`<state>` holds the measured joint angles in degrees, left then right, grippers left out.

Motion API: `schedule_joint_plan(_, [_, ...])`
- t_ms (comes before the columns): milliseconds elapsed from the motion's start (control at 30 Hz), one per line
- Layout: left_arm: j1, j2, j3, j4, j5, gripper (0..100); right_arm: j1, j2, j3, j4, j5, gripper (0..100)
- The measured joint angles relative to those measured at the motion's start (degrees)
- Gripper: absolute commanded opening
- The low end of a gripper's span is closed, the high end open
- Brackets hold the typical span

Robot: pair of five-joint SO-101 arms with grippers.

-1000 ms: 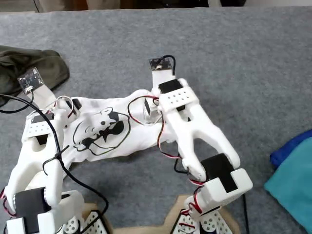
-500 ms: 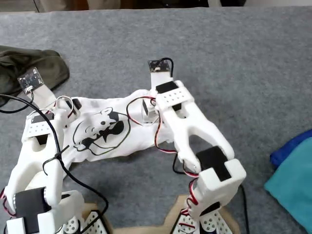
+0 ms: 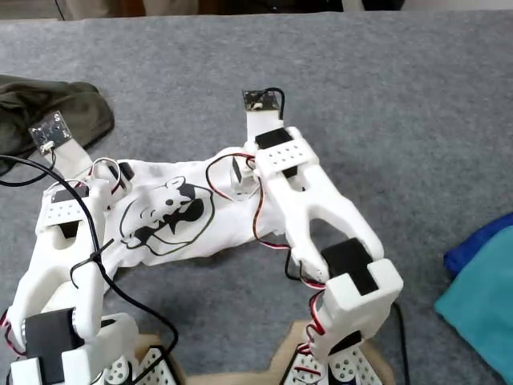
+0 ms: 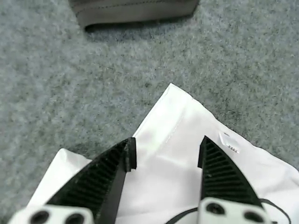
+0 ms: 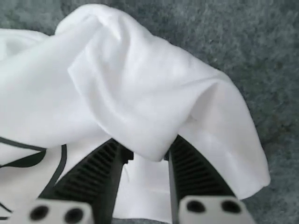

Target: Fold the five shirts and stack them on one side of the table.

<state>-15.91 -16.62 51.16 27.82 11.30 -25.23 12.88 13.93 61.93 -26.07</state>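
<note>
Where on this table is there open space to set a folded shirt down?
Bare: the far table strip beyond the white shirt, and the stretch between the right arm and the teal and blue cloth. Crowded: left and middle, with both arms, the white shirt and the dark green shirt.

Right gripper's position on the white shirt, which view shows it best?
Right wrist view: the right gripper is part open around a fold of the white shirt, fabric bunched between its jaws. The high view has it at the shirt's edge, mostly under its arm. The left wrist view shows another shirt corner under the open left gripper.
</note>
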Motion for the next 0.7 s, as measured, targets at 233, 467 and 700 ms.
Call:
schedule_joint_plan(233, [0.0,0.0,0.0,0.0,0.0,22,0.0,2.7,0.0,-2.6,0.0,13.1])
schedule_joint_plan(467, [0.0,0.0,0.0,0.0,-1.1,22,0.0,5.7,0.0,-3.5,0.0,13.0])
schedule_joint_plan(700, [0.0,0.0,0.0,0.0,-1.2,22,0.2,5.9,0.0,-4.7,0.0,12.6])
